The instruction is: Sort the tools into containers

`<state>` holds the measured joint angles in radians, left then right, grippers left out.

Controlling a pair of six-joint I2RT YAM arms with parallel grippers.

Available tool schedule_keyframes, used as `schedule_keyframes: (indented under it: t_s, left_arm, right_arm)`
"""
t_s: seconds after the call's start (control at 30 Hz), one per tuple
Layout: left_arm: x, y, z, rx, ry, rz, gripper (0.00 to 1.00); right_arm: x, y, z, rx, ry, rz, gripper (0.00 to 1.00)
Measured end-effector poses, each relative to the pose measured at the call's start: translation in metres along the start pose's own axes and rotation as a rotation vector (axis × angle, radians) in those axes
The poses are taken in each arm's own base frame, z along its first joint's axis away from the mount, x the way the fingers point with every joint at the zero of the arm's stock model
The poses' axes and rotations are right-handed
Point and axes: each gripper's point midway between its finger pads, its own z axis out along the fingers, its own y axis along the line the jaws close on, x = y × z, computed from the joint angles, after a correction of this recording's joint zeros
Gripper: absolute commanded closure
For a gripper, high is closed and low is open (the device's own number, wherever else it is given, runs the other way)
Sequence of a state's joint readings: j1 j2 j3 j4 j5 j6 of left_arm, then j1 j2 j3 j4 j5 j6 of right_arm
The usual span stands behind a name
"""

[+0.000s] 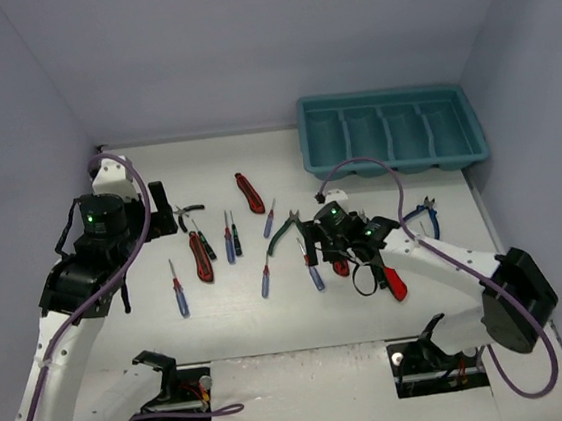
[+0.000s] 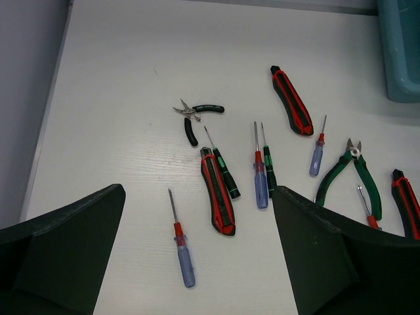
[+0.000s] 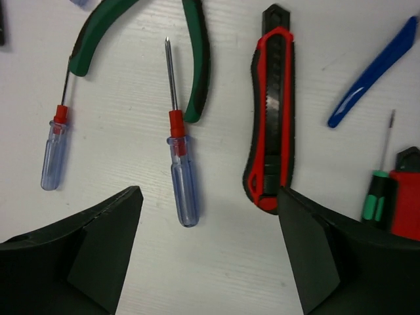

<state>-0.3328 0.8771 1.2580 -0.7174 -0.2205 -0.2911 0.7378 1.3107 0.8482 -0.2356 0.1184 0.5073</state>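
Observation:
The teal tray (image 1: 390, 131) with four compartments stands at the back right, and its corner shows in the left wrist view (image 2: 399, 52). Tools lie loose across the table's middle: red-and-black knives (image 1: 249, 193) (image 2: 218, 191) (image 3: 270, 138), blue-handled screwdrivers (image 1: 179, 292) (image 2: 180, 246) (image 3: 180, 177), green pliers (image 1: 285, 232) (image 3: 190, 59) and blue pliers (image 1: 424, 215). My left gripper (image 1: 159, 201) (image 2: 198, 193) is open and empty above the left tools. My right gripper (image 1: 330, 244) (image 3: 210, 193) is open and empty, low over a screwdriver and a knife.
Small black-handled pliers (image 2: 195, 115) lie at the left of the spread. A second knife (image 1: 393, 281) and a green-handled screwdriver (image 3: 377, 190) lie right of my right gripper. Grey walls enclose the table on three sides.

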Motion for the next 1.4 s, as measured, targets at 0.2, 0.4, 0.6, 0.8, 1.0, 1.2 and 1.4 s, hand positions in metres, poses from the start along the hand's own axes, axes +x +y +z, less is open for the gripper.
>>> schedule_keyframes:
  t_s: [0.2, 0.4, 0.6, 0.8, 1.0, 1.2, 1.4]
  left_arm:
    - [0.006, -0.002, 0.002, 0.010, 0.016, -0.003, 0.07]
    - [0.006, -0.003, 0.001, 0.016, 0.018, -0.006, 0.07]
    - [0.008, -0.005, -0.001, 0.031, 0.026, -0.015, 0.07]
    - [0.009, -0.004, -0.006, 0.035, 0.024, -0.021, 0.07]
    - [0.012, -0.002, -0.010, 0.030, 0.031, -0.017, 0.07]
    - [0.014, -0.003, -0.010, 0.040, 0.039, -0.010, 0.06]
    - [0.023, -0.007, -0.007, 0.067, 0.086, 0.032, 0.07]
  right_arm:
    - [0.036, 0.017, 0.030, 0.043, 0.089, -0.028, 0.34]
    - [0.055, 0.027, 0.048, 0.055, 0.124, -0.036, 0.48]
    - [0.062, 0.029, 0.065, 0.076, 0.131, -0.033, 0.81]
    - [0.060, 0.037, 0.066, 0.072, 0.102, -0.038, 1.00]
    - [0.015, 0.047, 0.033, 0.048, 0.006, -0.096, 1.00]
    - [-0.137, 0.002, -0.031, 0.108, -0.336, -0.062, 1.00]
    - [-0.224, -0.183, -0.079, 0.522, -0.437, -0.001, 1.00]
